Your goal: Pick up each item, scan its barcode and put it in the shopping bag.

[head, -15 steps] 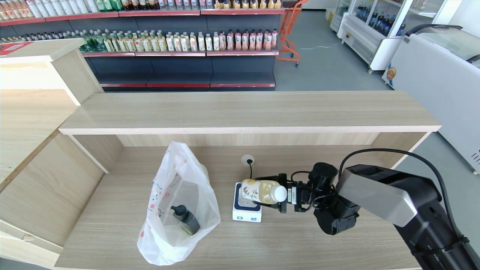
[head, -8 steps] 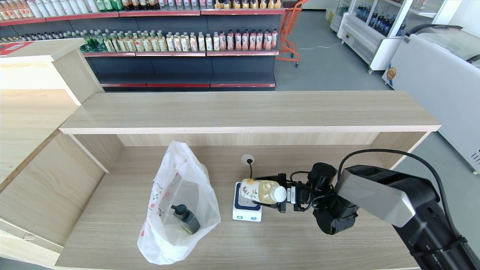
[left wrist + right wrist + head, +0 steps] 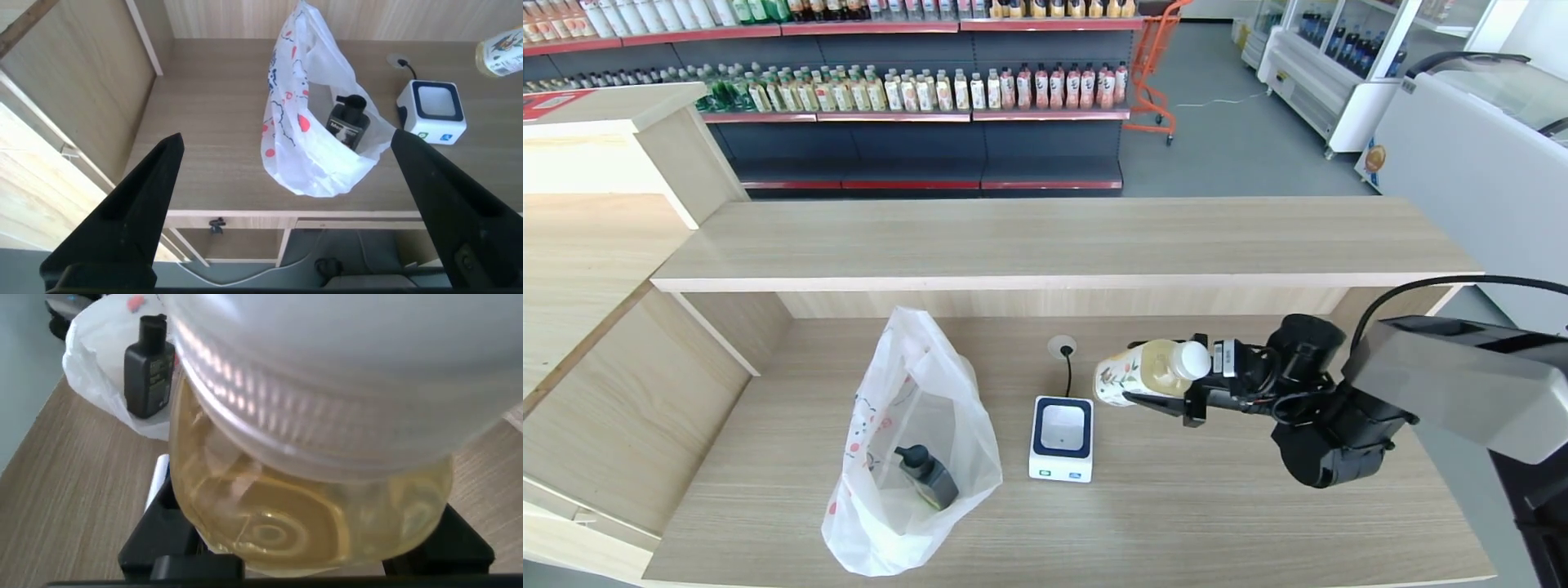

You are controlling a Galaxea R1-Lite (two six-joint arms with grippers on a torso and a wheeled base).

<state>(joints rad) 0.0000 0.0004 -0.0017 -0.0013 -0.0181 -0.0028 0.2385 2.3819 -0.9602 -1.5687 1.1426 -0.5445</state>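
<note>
A: Right gripper [image 3: 1158,376] clamped on what?
B: Shut tight on a drink bottle [image 3: 1129,374] — carried sideways, white cap nearest the wrist, flowered label out in the open. Probably held that way to leave the barcode free for reading.
A: And where, exactly?
B: Up in the air over the counter [image 3: 1217,531], beyond the scanner [image 3: 1062,438] and off toward the robot's right. Not above the glass window, and touching nothing but the fingers.
A: Why put the scanner there?
B: Set between the arm and the shopping bag [image 3: 882,498], window facing up, so presumably a stop on the way across. Wired by a short cord [image 3: 1068,377] to a hole in the counter, hence fixed in place.
A: Bag ready?
B: Standing just left of the scanner, mouth gaping upward, with a dark pump bottle [image 3: 927,478] already inside — looks easy to drop into from above.
A: Left side?
B: Left gripper [image 3: 286,143] spread wide, holding nothing, held up short of the counter's front edge; likely parked out of the way of the crossing
</note>
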